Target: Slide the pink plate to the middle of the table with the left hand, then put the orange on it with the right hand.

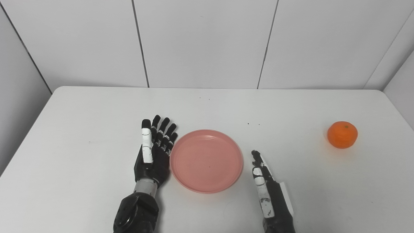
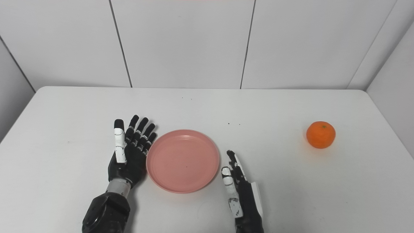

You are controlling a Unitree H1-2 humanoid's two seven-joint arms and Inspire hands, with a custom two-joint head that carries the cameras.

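Observation:
A pink plate (image 1: 206, 160) lies flat on the white table (image 1: 97, 110), near the middle and toward the front. My left hand (image 1: 154, 151) is open, fingers straight and spread, its edge against the plate's left rim. My right hand (image 1: 266, 186) is open and empty, fingers straight, just right of the plate and not touching it. The orange (image 1: 342, 134) sits alone on the table at the right, well away from both hands. The plate (image 2: 183, 160), left hand (image 2: 129, 151), right hand (image 2: 237, 187) and orange (image 2: 320, 134) also show in the right eye view.
White panelled walls stand behind the table and along both sides. The table's right edge runs close to the orange. A few small dark specks (image 1: 253, 124) lie behind the plate.

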